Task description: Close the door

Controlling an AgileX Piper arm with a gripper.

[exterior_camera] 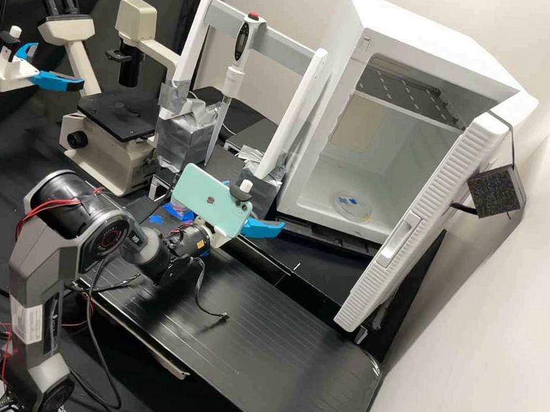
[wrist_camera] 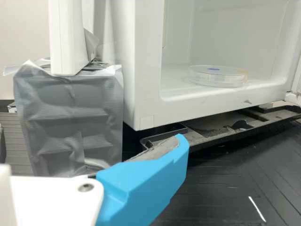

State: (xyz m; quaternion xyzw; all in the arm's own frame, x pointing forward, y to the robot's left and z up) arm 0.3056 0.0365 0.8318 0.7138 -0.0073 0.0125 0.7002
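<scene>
My gripper [exterior_camera: 256, 205], released, its fingers spread, hangs near the cabinet [exterior_camera: 419, 31]; the door [exterior_camera: 422, 213] stands open, a dish [exterior_camera: 352, 206] lying inside.

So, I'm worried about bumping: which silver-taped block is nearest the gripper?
The block beside the white cabinet; the other, by the microscope, stands farther off.
</scene>
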